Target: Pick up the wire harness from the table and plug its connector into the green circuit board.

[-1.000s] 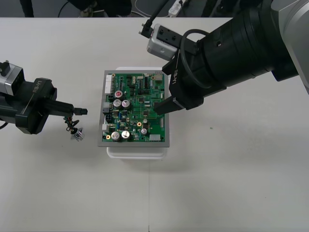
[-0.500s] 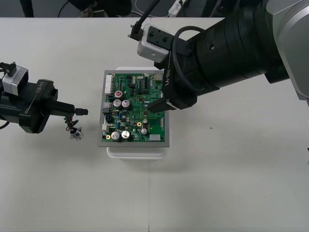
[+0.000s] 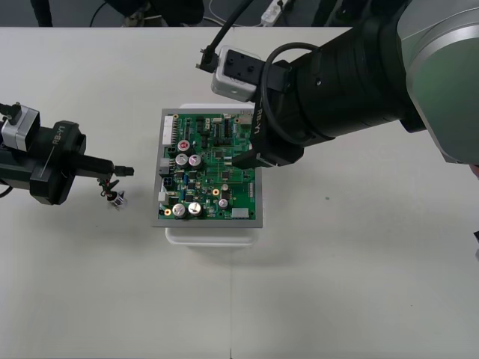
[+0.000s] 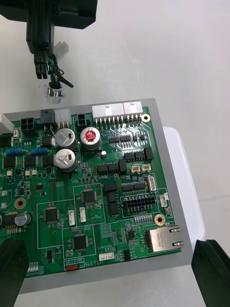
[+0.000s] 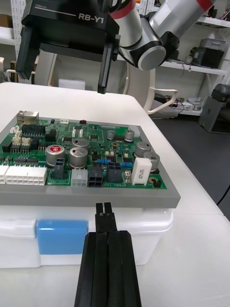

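Left gripper [image 3: 114, 167] stays pinched on the wire harness [image 3: 113, 188] near the left of the green circuit board [image 3: 212, 168]; its socket [image 3: 117, 199] hangs slightly lower than before. Right gripper [image 3: 245, 158], fingers [image 4: 213, 268] spread, has edged further left over the board.

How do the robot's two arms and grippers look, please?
Both the left gripper and right gripper are black boxes with slim black fingers, white RB-Y1 lettering and a silver camera block. The right arm is thick and black, with a looping black cable, then silver, red-ringed.
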